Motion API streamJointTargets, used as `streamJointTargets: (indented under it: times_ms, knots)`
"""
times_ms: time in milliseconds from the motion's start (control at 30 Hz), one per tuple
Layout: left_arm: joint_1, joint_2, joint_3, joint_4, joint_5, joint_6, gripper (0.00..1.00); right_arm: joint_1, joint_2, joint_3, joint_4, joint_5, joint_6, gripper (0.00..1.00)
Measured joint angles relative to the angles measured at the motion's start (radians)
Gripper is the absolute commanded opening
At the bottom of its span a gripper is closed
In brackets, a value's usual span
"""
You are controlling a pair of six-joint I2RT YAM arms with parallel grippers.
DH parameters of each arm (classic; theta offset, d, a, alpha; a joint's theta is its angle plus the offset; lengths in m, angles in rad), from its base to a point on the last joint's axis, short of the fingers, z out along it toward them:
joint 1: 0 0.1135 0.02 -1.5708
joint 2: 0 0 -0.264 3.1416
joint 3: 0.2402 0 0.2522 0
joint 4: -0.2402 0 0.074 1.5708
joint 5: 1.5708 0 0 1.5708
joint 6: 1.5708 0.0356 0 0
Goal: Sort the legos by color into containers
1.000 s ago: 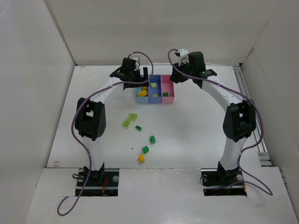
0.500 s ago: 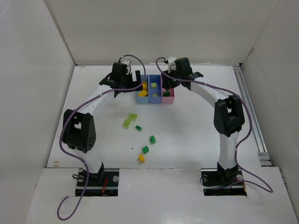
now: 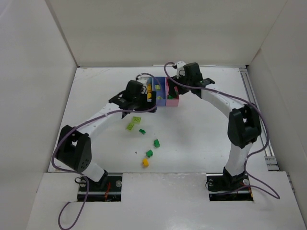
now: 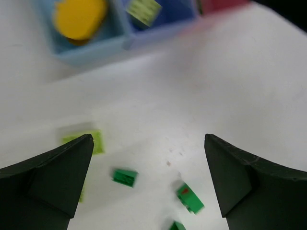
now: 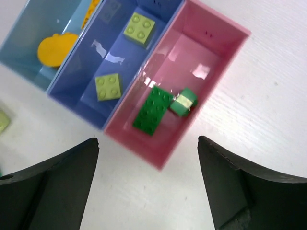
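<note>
Now several loose legos (image 3: 149, 153) lie on the table (image 3: 201, 134), near the containers (image 5: 103, 57), which hold some sorted bricks. The left gripper (image 4: 148, 141) hangs open and empty above them. The right gripper (image 5: 147, 141) is open over the pink bin (image 5: 206, 52). Next comes a pick, probably the blurred dark green brick (image 4: 125, 176), which calls for a careful descent.

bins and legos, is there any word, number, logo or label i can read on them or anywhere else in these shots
No text can be read in any view.
On the pink bin, the periwinkle bin and the light blue bin: plain walls, no label.
On the dark green brick and the lime brick: studs too small to show any lettering.
On the small green brick: a pale patch, likely glare, no letters.
</note>
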Motion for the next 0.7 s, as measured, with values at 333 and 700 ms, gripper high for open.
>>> streamJointTargets:
  times_ms: [333, 700]
  knots:
    - [-0.414, -0.032, -0.101, -0.089, -0.129, -0.065, 1.0, -0.001, -0.453, -0.33, 0.023, 0.14, 0.076, 0.99]
    - [-0.507, -0.038, -0.24, -0.094, -0.207, -0.32, 0.89, -0.053, -0.755, -0.602, -0.056, 0.303, 0.159, 0.99]
